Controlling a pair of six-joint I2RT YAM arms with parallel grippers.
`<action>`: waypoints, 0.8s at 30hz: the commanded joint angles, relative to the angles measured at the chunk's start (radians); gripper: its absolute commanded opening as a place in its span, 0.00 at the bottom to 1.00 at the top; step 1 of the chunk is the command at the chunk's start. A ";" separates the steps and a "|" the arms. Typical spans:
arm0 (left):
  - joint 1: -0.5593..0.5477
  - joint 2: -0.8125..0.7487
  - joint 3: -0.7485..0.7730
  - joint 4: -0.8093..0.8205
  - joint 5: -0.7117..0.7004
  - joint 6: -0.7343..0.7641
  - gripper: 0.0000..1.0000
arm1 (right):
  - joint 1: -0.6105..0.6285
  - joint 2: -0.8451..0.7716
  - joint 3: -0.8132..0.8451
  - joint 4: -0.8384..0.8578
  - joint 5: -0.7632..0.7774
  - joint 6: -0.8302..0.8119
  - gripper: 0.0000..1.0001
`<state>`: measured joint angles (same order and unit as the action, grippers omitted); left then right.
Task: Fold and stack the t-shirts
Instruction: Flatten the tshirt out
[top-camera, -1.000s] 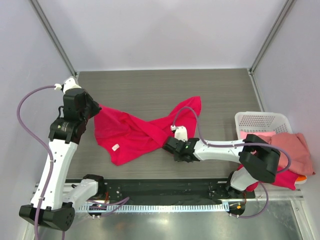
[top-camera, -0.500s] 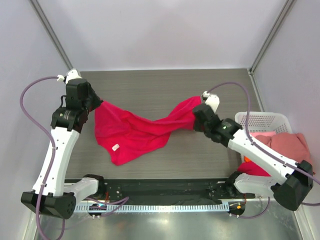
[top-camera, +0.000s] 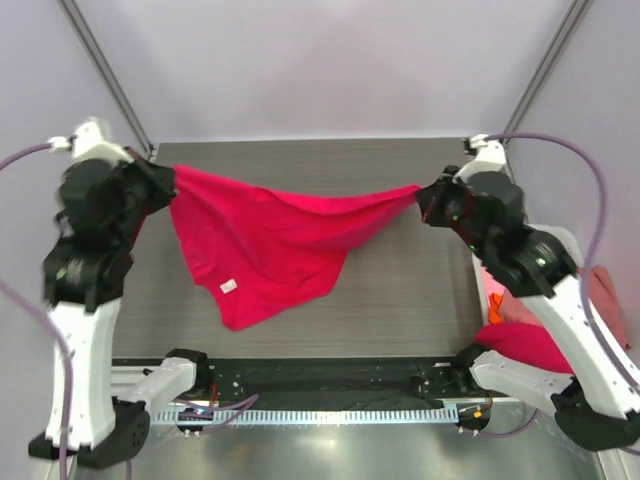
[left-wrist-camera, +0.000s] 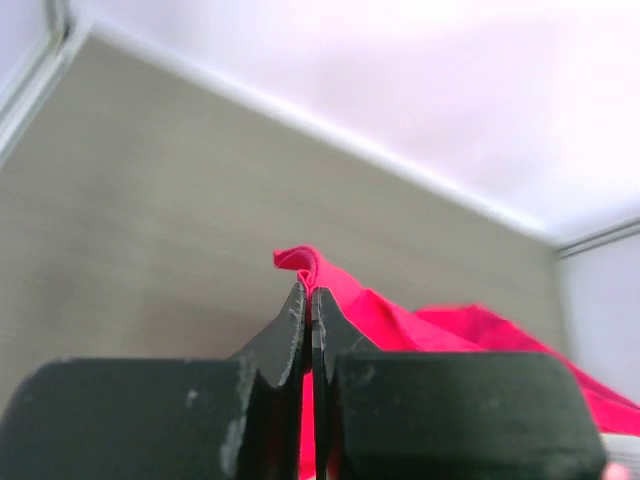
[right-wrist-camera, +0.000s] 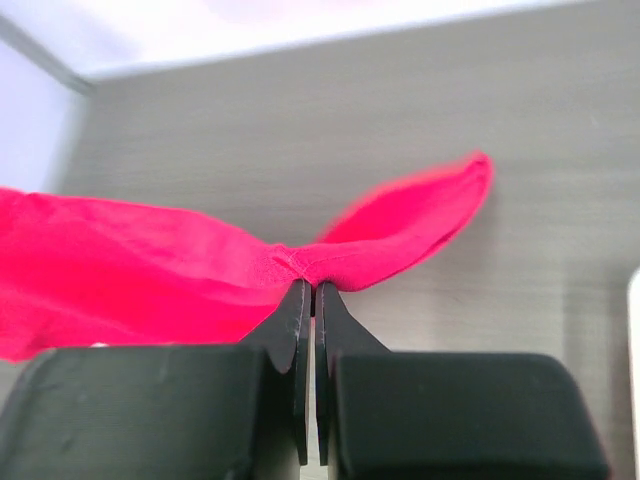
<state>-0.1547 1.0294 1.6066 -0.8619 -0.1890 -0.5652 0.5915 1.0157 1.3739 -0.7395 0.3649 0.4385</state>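
- I see bare table (top-camera: 410, 290) front-right of the red shirt (top-camera: 270, 235) and along the far edge.
- It spans left-right above mid-table, tail drooping toward the near side.
- Both pinched tight on its ends: left claw (top-camera: 166, 185), right claw (top-camera: 424, 200).

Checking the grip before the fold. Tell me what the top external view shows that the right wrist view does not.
Only the top external view: the whole crimson t-shirt stretched between both arms, its white label, the left arm, and a salmon-pink shirt at the right edge. Only the right wrist view: the right jaws closed on a pinched fold, with a loose flap poking out beyond them. Both: the crimson cloth and the grey wood-grain table.
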 joint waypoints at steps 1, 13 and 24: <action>0.004 -0.169 0.194 0.001 0.062 0.047 0.00 | -0.004 -0.132 0.103 0.006 -0.165 -0.014 0.01; 0.004 -0.226 0.445 0.071 0.008 0.031 0.00 | -0.002 -0.229 0.427 -0.101 -0.253 0.062 0.01; 0.004 0.048 0.022 0.327 -0.017 -0.055 0.00 | -0.002 0.010 0.154 0.061 0.141 -0.058 0.01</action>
<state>-0.1547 0.9798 1.6539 -0.6197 -0.2047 -0.5827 0.5915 0.9447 1.5806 -0.7448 0.3233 0.4438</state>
